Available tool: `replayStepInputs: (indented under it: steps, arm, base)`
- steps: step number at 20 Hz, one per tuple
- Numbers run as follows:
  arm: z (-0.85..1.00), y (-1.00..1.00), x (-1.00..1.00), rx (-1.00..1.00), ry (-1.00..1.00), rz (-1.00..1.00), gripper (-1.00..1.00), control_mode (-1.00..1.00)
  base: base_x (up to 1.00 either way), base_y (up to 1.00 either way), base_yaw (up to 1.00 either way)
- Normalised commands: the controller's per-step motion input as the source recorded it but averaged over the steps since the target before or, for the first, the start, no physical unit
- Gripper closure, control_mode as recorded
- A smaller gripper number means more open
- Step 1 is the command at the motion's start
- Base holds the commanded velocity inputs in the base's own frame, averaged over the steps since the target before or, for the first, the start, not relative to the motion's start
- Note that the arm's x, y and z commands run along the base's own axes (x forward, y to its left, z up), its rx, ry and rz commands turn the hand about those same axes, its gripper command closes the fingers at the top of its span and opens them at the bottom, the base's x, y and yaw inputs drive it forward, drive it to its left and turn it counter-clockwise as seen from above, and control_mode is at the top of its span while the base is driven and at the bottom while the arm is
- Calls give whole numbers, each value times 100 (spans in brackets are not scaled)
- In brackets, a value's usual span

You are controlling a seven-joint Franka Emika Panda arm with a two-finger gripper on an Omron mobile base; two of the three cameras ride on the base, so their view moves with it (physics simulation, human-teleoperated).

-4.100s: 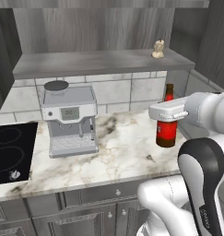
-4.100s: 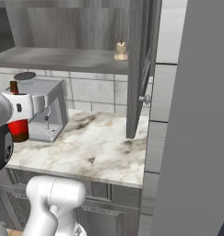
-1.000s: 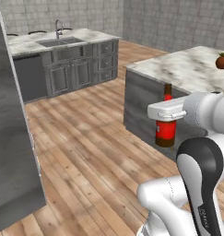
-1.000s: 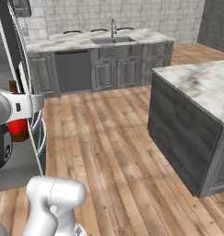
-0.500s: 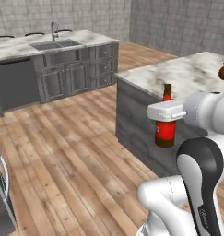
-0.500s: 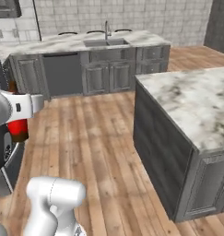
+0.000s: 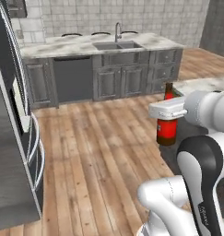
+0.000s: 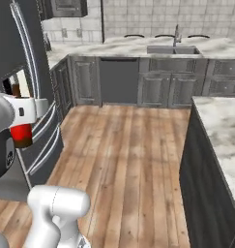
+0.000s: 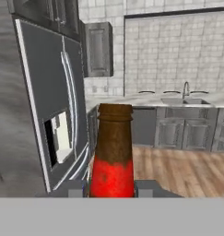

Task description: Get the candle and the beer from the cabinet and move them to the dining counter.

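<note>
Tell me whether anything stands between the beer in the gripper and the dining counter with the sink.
Nothing visible does. The gripper is shut on the beer, holding it upright above the wooden floor. Between it and the dining counter with the sink lies only bare floor. A second marble-topped unit stands off to the robot's right, beside that path.

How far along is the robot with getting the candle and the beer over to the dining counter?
Done: the dark brown glass beer bottle with the red label is out of the cabinet. In hand: the gripper is shut on it, carrying it upright above the wood floor. Left: setting it on the white marble dining counter, then fetching the candle.
</note>
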Motion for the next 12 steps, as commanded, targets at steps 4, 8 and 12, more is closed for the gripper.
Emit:
replayStepInputs:
  steps: [4, 8, 12]
  arm:
    - [0, 0, 0, 0, 0, 0, 100, 100]
    - [0, 0, 0, 0, 0, 0, 100, 100]
    - [0, 0, 0, 0, 0, 0, 100, 100]
  base:
    - [86, -49, 44]
    - [97, -30, 14]
    - [100, -19, 13]
